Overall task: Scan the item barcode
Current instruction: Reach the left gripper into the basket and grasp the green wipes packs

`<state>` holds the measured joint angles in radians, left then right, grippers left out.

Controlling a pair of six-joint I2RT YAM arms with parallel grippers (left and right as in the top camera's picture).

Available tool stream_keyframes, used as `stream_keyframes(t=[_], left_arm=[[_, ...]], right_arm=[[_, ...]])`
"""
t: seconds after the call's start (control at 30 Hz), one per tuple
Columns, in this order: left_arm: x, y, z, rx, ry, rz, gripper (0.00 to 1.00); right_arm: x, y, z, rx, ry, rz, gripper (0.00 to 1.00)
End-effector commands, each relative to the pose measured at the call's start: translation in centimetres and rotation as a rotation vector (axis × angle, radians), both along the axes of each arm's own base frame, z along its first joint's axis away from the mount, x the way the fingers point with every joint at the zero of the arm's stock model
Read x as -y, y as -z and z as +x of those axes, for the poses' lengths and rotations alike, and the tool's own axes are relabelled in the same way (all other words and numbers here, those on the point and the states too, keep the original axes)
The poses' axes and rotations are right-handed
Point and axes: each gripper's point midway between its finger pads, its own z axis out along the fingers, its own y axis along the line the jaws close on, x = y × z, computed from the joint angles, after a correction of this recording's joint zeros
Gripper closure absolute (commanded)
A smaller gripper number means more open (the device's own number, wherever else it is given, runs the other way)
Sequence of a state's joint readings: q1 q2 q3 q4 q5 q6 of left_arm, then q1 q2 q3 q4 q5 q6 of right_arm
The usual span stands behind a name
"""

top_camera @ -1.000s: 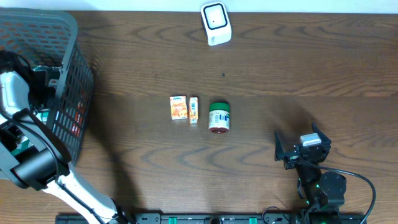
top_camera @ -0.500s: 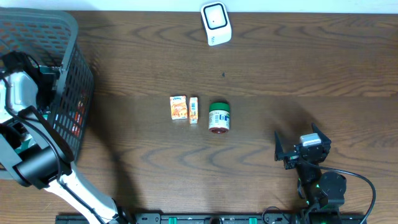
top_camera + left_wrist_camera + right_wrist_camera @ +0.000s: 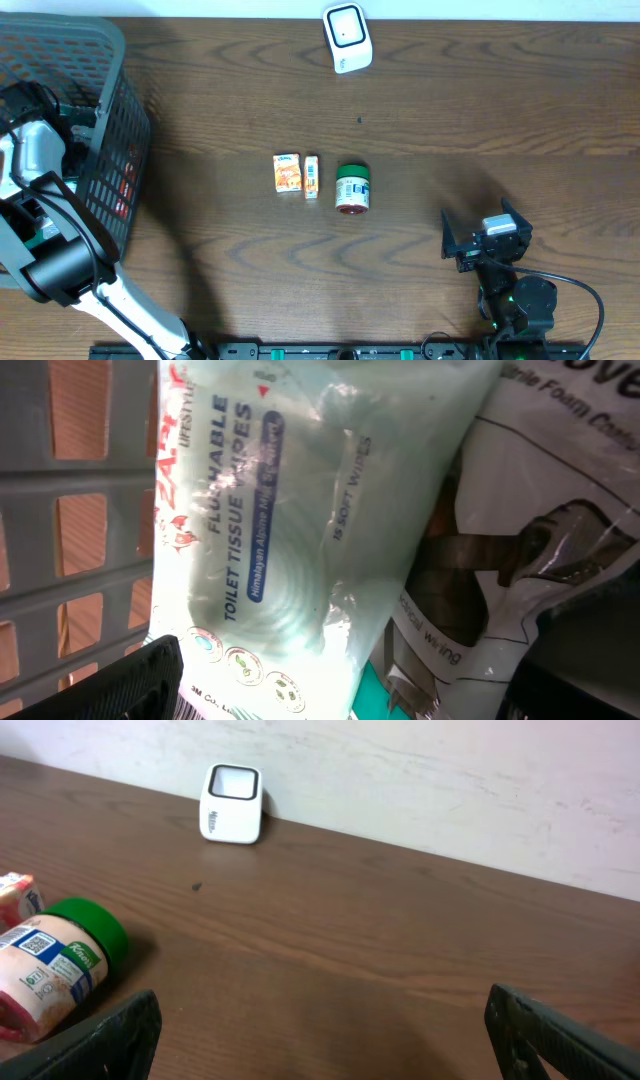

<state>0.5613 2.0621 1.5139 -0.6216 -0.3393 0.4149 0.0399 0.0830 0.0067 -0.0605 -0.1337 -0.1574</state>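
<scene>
My left gripper (image 3: 340, 695) is inside the grey basket (image 3: 110, 90), open, with its jaws on either side of the lower end of a pale green pack of flushable toilet tissue wipes (image 3: 290, 530). Whether the fingers touch the pack I cannot tell. A strip of barcode (image 3: 185, 705) shows by the left finger. The white scanner (image 3: 347, 38) stands at the table's far edge, and it also shows as the scanner (image 3: 231, 803) in the right wrist view. My right gripper (image 3: 477, 214) rests open at the front right, with only bare table between its fingers.
A white packet with black print (image 3: 530, 540) lies beside the wipes in the basket. Mid-table lie two small orange boxes (image 3: 287, 172) (image 3: 312, 176) and a green-lidded jar (image 3: 352, 188) on its side. The basket wall (image 3: 70, 490) is close on the left.
My left arm has shifted slightly inside the basket. The right arm and the items on the table have not moved.
</scene>
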Motion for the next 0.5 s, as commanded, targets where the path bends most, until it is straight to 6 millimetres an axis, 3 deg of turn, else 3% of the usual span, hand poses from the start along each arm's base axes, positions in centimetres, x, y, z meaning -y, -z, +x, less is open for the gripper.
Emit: stream_keyframes(t=[0.0, 0.17, 0.3, 0.4, 0.47], left_arm=[[-1.5, 0.4, -0.9, 0.000, -0.068, 0.037, 0.08], [-2.6, 1.0, -1.8, 0.020, -0.146, 0.031, 0.09], [-2.3, 1.8, -1.6, 0.076, -0.174, -0.041, 0.10], [-2.2, 2.0, -1.3, 0.106, -0.172, -0.079, 0.23], [-2.2, 2.1, -1.4, 0.108, -0.179, -0.079, 0.25]], right_arm=[[0.1, 0.0, 0.0, -0.003, 0.006, 0.013, 0.01], [0.1, 0.0, 0.0, -0.003, 0.006, 0.013, 0.01], [0.1, 0.1, 0.0, -0.003, 0.006, 0.013, 0.01], [0.1, 0.0, 0.0, -0.003, 0.006, 0.013, 0.01], [0.1, 0.0, 0.0, -0.003, 0.006, 0.013, 0.01]])
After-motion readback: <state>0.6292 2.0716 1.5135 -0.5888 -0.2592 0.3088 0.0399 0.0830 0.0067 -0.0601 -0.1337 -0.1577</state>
